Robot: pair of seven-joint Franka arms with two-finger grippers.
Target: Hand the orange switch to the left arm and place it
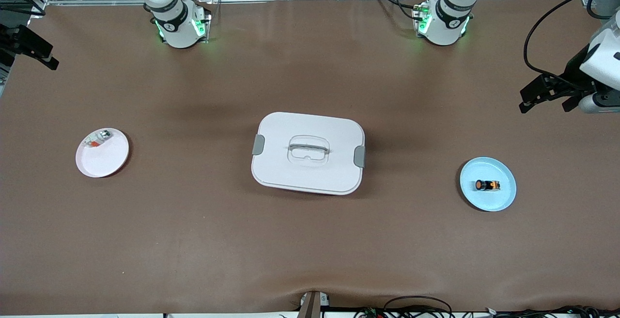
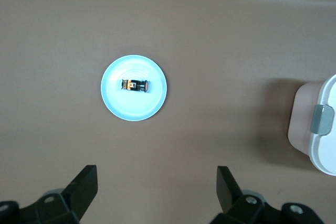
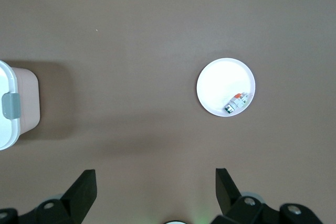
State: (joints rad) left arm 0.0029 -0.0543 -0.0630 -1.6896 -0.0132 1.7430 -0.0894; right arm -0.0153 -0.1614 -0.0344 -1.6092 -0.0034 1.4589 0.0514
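Note:
The orange switch [image 1: 487, 185] [image 2: 135, 85], a tiny black stub with orange marks, lies on a light blue plate [image 1: 499, 200] [image 2: 118, 106] toward the left arm's end of the table. My left gripper [image 1: 545, 106] [image 2: 156, 174] hangs open and empty in the air past that plate, out by the table's end. The white box [image 1: 308, 152] [image 2: 321, 145] [image 3: 9, 129] with grey clips sits shut in the middle of the table. My right gripper [image 1: 34, 54] [image 3: 155, 177] is open and empty, up over the right arm's end of the table.
A white plate [image 1: 104, 162] [image 3: 218, 85] toward the right arm's end holds a small silver-white part [image 1: 97, 139] [image 3: 236, 102] with a red-orange bit. Both arm bases [image 1: 177, 24] [image 1: 443, 22] stand along the table edge farthest from the front camera. Cables [image 1: 416, 308] run along the nearest edge.

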